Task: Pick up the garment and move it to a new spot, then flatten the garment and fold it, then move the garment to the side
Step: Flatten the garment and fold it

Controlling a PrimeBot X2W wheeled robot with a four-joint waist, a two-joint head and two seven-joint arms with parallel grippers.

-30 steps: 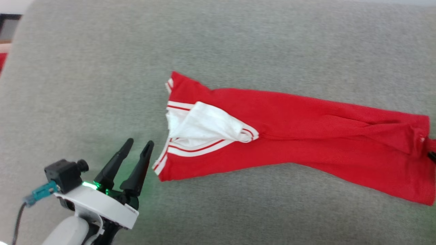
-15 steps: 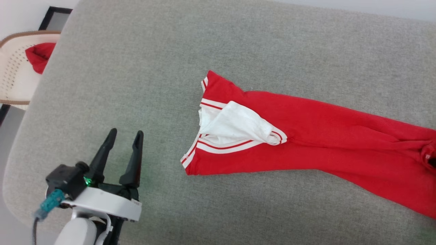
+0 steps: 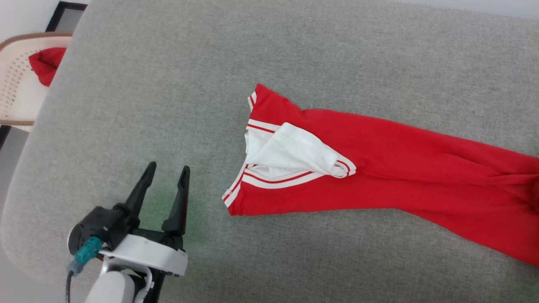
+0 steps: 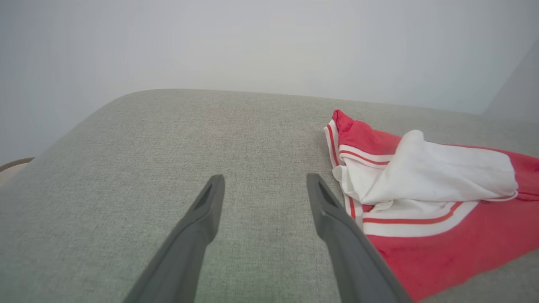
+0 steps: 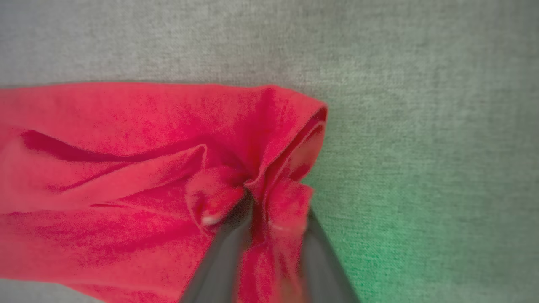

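The left gripper [image 3: 167, 169] hovered low over the grey upholstered surface [image 3: 168, 84] at the lower left of the head view. Its pale forearm rose from the bottom edge and its two dark fingers pointed up and slightly right. The fingers were spread apart with nothing between them. In the left wrist view the left gripper [image 4: 265, 179] aimed across bare fabric, the jersey [image 4: 442, 252] lying just beside its right-hand finger.

In the right wrist view, the right gripper [image 5: 276, 210] was clamped on a bunched fold at one end of the jersey [image 5: 105, 168], red cloth puckering up between its fingers. A green glow lay on the surface beside it.

The jersey [image 3: 400, 168] lay stretched in a long strip across the surface, from the middle to the right edge of the head view. Its white sleeve [image 3: 294, 153] was folded over the red-and-white striped trim at the end nearest the left gripper.

Off the surface at the upper left stood a cream perforated holder with a brown rim [image 3: 25, 40], basket or seat I could not tell. A small red cloth [image 3: 44, 67] lay in it.
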